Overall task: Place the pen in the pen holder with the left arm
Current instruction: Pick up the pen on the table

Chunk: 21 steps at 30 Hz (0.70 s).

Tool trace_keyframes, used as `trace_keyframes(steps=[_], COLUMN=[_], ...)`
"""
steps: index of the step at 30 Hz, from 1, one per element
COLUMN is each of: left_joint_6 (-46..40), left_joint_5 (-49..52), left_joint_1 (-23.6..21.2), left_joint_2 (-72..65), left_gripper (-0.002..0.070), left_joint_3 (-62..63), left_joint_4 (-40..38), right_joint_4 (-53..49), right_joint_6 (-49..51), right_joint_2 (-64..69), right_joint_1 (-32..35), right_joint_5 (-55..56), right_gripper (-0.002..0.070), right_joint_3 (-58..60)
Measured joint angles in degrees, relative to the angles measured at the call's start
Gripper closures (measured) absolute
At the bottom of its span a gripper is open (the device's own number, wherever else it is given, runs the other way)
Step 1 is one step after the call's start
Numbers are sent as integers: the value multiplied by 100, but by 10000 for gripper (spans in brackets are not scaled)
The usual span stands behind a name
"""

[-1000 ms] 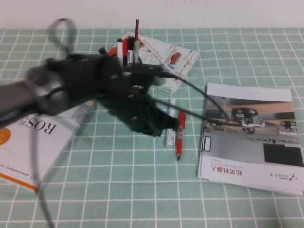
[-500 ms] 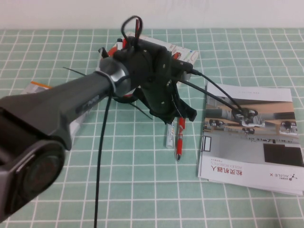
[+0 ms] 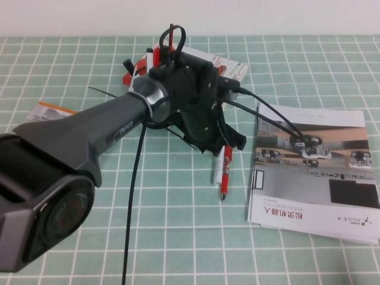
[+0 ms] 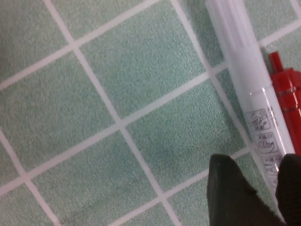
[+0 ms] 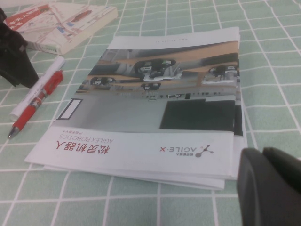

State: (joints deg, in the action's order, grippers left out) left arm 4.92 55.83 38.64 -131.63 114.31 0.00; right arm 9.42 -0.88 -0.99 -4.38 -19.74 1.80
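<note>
The white pen [image 3: 218, 169] lies on the green checked mat, touching the red pen [image 3: 225, 169] beside it. My left gripper [image 3: 222, 144] is down over the white pen's far end. In the left wrist view its two black fingertips [image 4: 230, 193] stand on either side of the printed barrel [image 4: 256, 103], still part open, with the red pen [image 4: 288, 94] alongside. The pen still rests on the mat. The pen holder's cup is hidden behind my left arm; only the pens standing in it [image 3: 171, 37] show. My right gripper [image 5: 261, 162] is shut and empty near the brochure's corner.
A brochure [image 3: 314, 172] lies right of the pens, also in the right wrist view [image 5: 155, 108]. A map booklet [image 3: 231, 68] lies at the back behind the arm. A book [image 3: 47, 111] lies under my left arm. Black cables trail from the left wrist.
My left arm swung over and its gripper came down onto the white pen. The pen's far end has shifted slightly towards the red pen.
</note>
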Motion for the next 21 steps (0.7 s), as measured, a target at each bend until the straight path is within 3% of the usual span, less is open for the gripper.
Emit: trace_keyframes(steps=[13, 21], left_joint_6=[168, 168], left_joint_5=[256, 232], left_joint_1=[0, 13], left_joint_2=[0, -212], left_gripper=[464, 464], left_joint_3=[238, 238], left_joint_4=[0, -397], right_joint_4=[0, 0], right_joint_6=[0, 0], right_joint_2=[0, 0], right_joint_1=[0, 0], right_joint_5=[0, 0], right_gripper=[696, 696], right_joint_3=[0, 0])
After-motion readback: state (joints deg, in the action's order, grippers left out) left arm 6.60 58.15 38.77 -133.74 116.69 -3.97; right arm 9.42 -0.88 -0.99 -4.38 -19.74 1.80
